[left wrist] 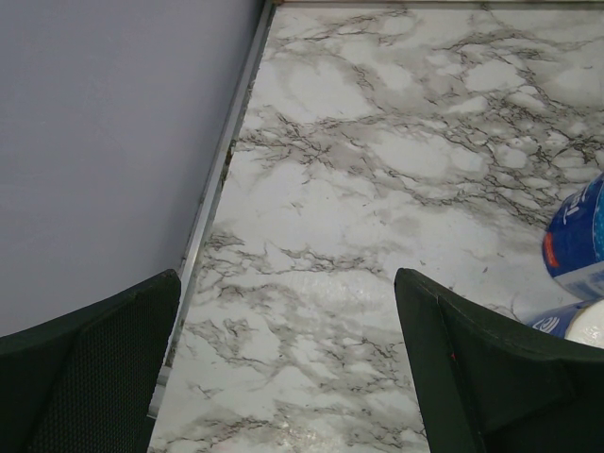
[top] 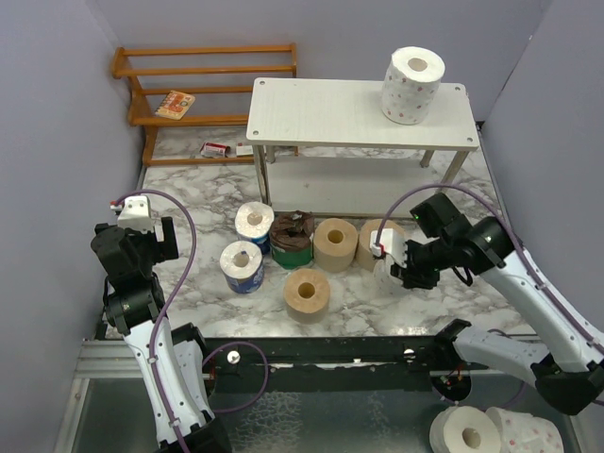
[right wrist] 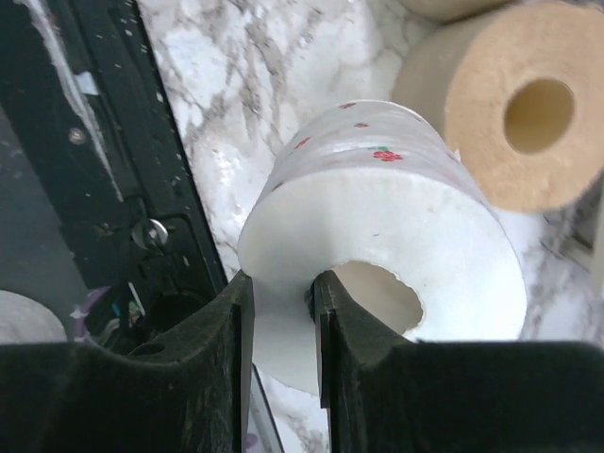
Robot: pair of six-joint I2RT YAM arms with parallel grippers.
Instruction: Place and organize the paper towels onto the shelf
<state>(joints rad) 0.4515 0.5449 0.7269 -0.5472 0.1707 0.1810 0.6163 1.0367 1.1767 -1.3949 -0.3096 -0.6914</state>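
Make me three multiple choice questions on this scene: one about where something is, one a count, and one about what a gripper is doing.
1. Where on the shelf is the white roll?
A. top tier, right end
B. lower tier
C. top tier, left end
2. How many blue rolls stand on the table?
A. one
B. two
C. four
3. The right gripper is:
A. open over bare marble
B. shut on a tan roll
C. shut on a dotted roll
Answers: A, the top view shows it at the upper board's right end; B, two blue wraps stand left of the brown roll; C, its fingers pinch that roll's wall.
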